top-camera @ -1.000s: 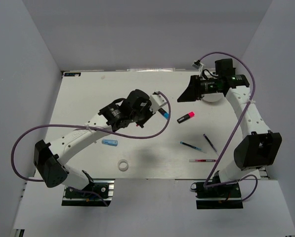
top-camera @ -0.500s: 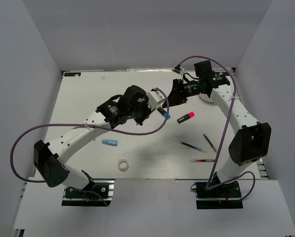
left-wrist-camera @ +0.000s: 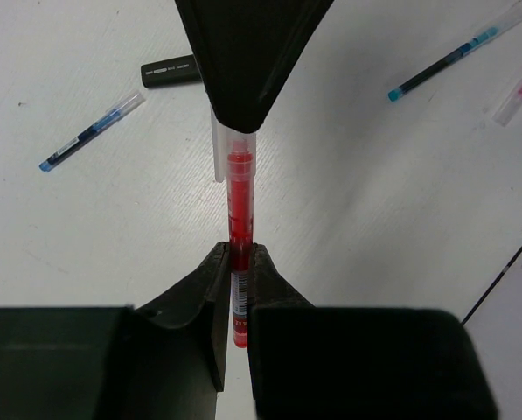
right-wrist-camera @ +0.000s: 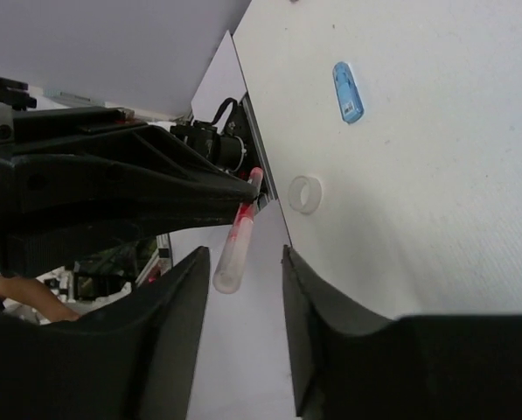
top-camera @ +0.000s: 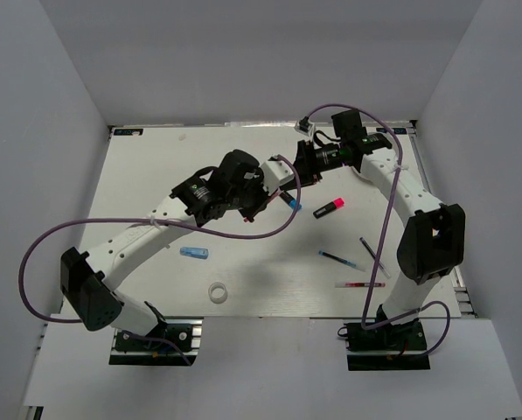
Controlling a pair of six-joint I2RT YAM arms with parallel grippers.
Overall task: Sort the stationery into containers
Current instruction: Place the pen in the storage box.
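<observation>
Red pen (left-wrist-camera: 240, 197) in left tool (left-wrist-camera: 235, 254), mid-table (top-camera: 243, 262)

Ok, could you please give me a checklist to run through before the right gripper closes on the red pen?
1. Left gripper shut on the red pen: ok.
2. Right gripper open: ok.
3. Pen end between the right fingers: ok in the right wrist view; depth cannot tell.
4. Pen held clear of the table: ok.
5. Container ready to receive: cannot tell; only partly in view.
</observation>
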